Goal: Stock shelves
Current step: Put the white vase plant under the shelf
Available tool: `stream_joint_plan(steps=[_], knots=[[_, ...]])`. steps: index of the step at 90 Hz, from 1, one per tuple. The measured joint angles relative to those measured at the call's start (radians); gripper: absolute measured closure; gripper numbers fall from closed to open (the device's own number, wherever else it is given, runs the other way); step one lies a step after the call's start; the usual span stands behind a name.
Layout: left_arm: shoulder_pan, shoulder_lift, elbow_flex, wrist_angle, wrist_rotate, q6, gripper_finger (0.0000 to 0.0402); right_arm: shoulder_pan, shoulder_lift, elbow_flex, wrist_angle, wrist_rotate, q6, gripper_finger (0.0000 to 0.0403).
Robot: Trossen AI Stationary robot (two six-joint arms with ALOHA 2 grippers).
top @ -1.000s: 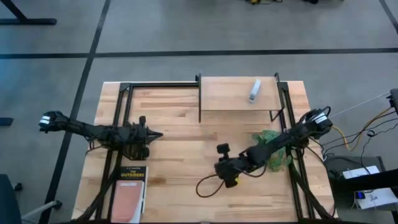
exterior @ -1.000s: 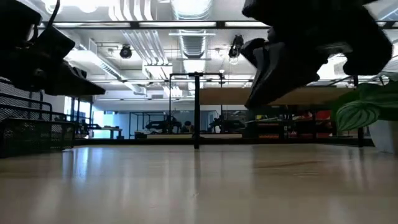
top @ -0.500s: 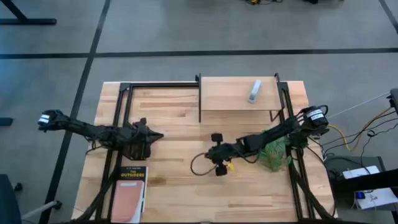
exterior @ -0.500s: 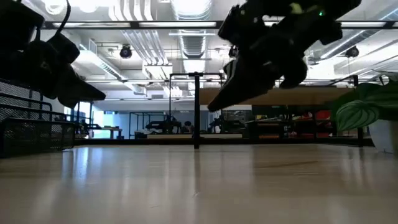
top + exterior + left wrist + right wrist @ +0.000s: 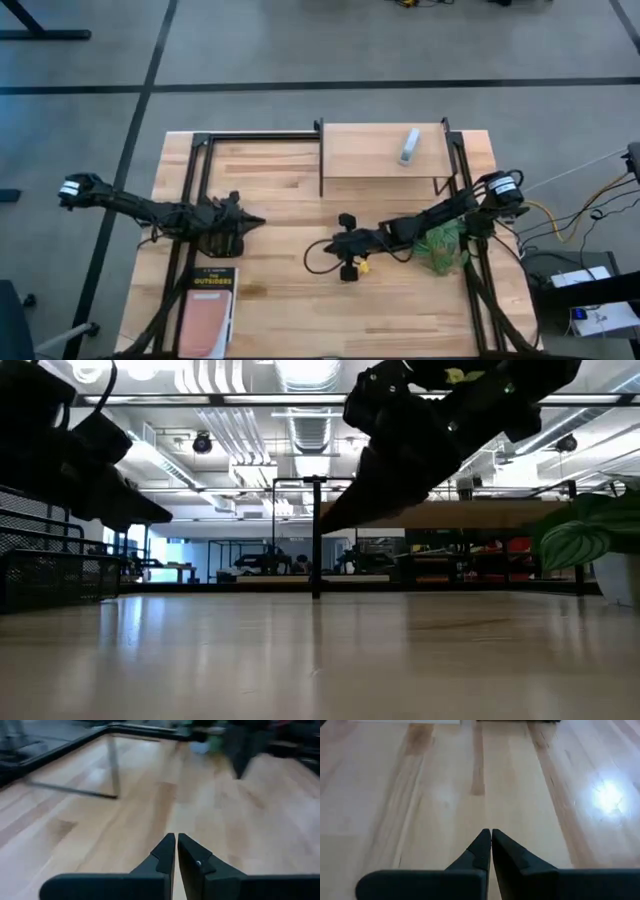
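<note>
The right gripper hangs over the light butcher-block wooden desk, its dark jaws closed together (tips touching).

Light wood shelf, black legs; green plant; white bottle.

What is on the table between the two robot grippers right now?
Nothing: in the high view, only bare wood lies between the left gripper and the right gripper. The book sits nearer the camera, off that line.
</note>
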Motion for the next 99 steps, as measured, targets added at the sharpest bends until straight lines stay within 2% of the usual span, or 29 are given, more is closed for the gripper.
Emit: stream_joint_plan(steps=[13,29,40,62,70,79,88,99], knots=[[0.000,0.015,0.000,0.117,0.103,0.011,0.0397,0.000,0.000,0.000,0.002,0.000,0.053,0.0403],[0.000,0.027,0.000,0.136,0.217,0.017,0.0397,0.000,0.000,0.000,0.003,0.000,0.107,0.0403],[0.000,0.045,0.000,0.145,0.217,-0.057,0.0397,0.000,0.000,0.000,0.009,0.000,0.109,0.0403],[-0.002,0.129,0.000,0.121,0.251,-0.094,0.0397,0.000,0.000,0.003,0.057,0.000,0.133,0.0403],[-0.002,0.160,0.008,0.132,0.320,-0.121,0.0397,0.000,0.000,0.017,0.058,0.000,0.128,0.0403],[-0.002,0.200,0.045,0.122,0.459,-0.118,0.0397,0.000,0.000,0.031,0.051,0.000,0.088,0.0403],[-0.002,0.238,0.101,0.128,0.568,-0.095,0.0397,0.000,-0.016,0.068,-0.051,0.000,0.058,0.0403],[-0.002,0.277,0.165,0.133,0.582,-0.072,0.0397,0.005,-0.058,0.181,-0.364,0.043,0.107,0.0403]])
